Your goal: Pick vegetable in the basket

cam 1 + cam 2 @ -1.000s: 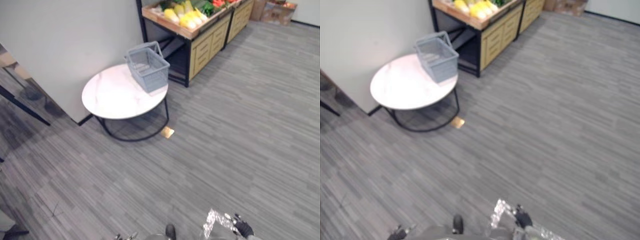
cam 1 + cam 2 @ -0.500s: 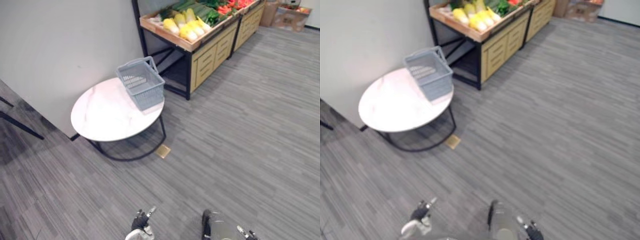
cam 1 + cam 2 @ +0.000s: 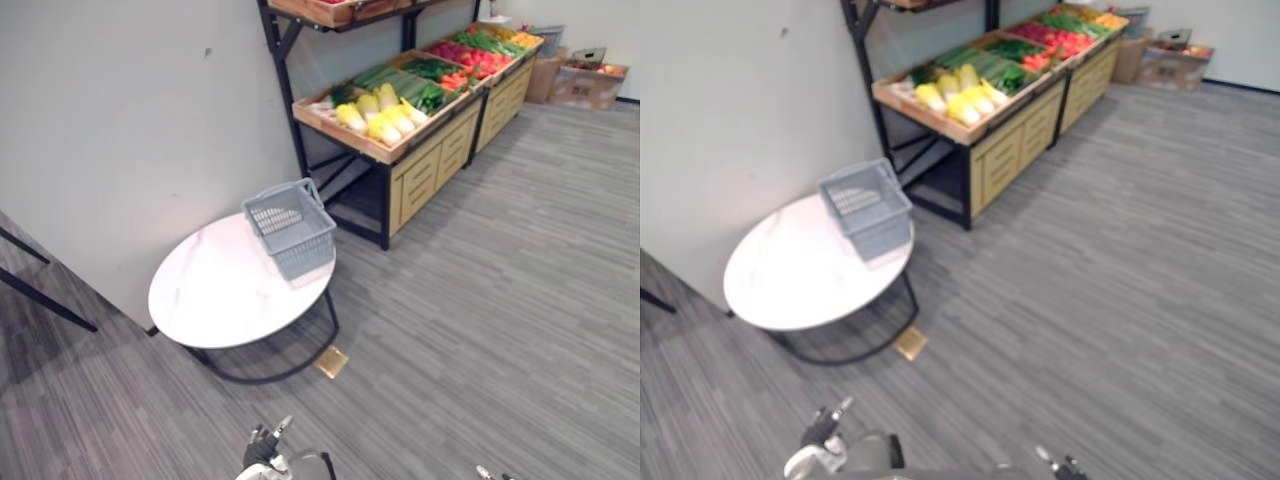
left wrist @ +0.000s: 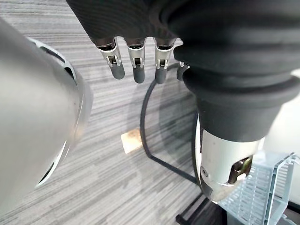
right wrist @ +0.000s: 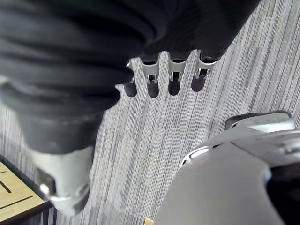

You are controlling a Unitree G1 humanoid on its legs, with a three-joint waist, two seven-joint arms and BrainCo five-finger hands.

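While both arms hang low, my left hand (image 4: 137,70) shows straight, slack fingers with nothing in them. My right hand (image 5: 173,79) is just as loose and empty above the floor (image 3: 500,300).

Ahead of the left hand stands the round white table (image 3: 200,300). The grey basket (image 3: 292,228) sits at its far edge, on the side nearest the produce stand (image 3: 420,175), and through the mesh it looks empty to me.

Past the basket is the stand's wooden tray (image 3: 335,132). Pale yellow cabbages (image 3: 378,118) lie at its front corner closest to the basket. Long green vegetables (image 3: 400,85) lie behind them, and red ones (image 3: 450,50) farther along.

I judge a cabbage the sensible pick, being nearest the basket. I expect it to be fairly weighty, firm through the core, soft and bruisable in the outer leaves, and not slippery. I would wrap fingers and thumb round its thick middle rather than pinch the leafy tip, which could tear. Both hands are well apart from the tray, so I must close in first.
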